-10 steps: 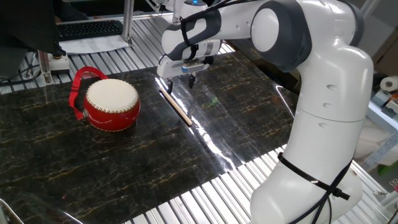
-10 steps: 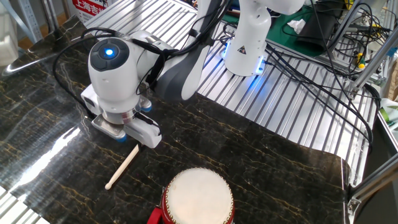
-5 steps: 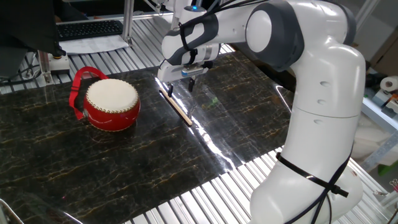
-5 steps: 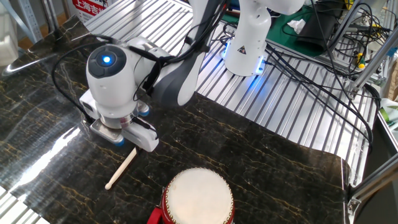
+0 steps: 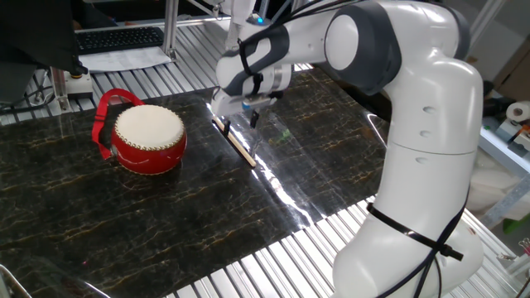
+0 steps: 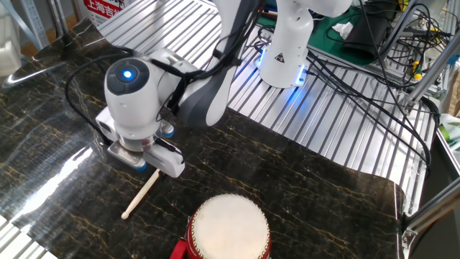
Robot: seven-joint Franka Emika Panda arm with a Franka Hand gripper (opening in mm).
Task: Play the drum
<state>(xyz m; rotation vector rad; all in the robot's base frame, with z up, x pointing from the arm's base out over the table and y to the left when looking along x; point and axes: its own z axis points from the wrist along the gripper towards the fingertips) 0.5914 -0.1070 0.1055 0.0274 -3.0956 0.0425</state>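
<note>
The drum (image 5: 149, 136) is red with a cream skin and a red loop strap, and it stands on the dark mat at the left; in the other fixed view the drum (image 6: 228, 226) is at the bottom edge. A thin wooden stick (image 5: 238, 146) lies flat to its right, and the stick (image 6: 139, 196) is also seen from the other side. My gripper (image 5: 235, 118) hangs low over the stick's far end with its fingers apart and nothing held. From the other side, the gripper (image 6: 146, 164) mostly hides its own fingertips.
The dark marbled mat (image 5: 124, 215) covers a slatted metal table (image 5: 273, 265). A keyboard (image 5: 120, 38) and papers sit beyond the far edge. The arm's base (image 6: 285, 50) and several cables (image 6: 374, 93) fill the back right.
My gripper has dropped lower and turned a little over the stick's far end. The drum and the stick have not moved.
</note>
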